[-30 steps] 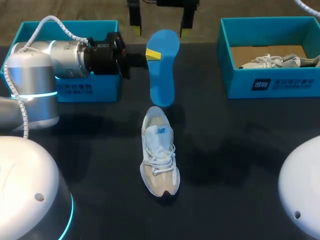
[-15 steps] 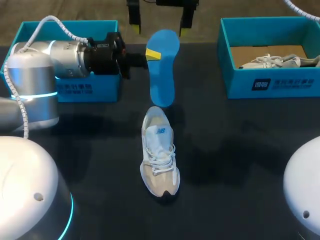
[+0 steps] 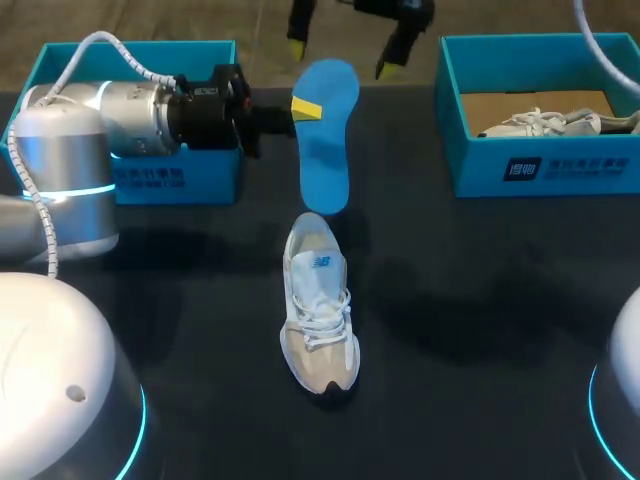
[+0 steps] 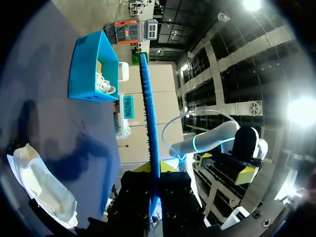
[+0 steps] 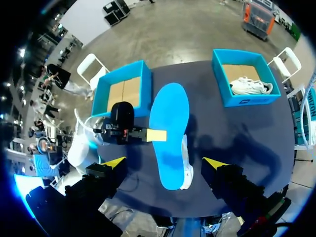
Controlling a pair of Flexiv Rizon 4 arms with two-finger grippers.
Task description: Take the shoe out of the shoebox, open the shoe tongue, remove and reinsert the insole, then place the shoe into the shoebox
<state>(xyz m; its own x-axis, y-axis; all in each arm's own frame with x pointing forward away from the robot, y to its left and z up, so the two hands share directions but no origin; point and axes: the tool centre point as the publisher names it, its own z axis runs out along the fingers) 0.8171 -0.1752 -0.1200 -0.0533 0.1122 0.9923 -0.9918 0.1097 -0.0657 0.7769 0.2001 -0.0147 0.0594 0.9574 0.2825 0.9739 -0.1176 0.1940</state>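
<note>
Since the shoe sits mid-frame, out of the upper-left shoebox, and the left gripper is clamped on the removed insole at top centre, right gripper wide open and empty above it, reinserting and reboxing are left.

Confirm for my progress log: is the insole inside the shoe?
No, the left fingers hold the blue insole clear of the shoe.

Overhead lighting, even and moderately bright. The dark table carries soft, broad shadows to the right of the shoe and beneath the left arm, at the left. Mild glare marks the arm's pale metal casing; the shoe is well lit.
</note>
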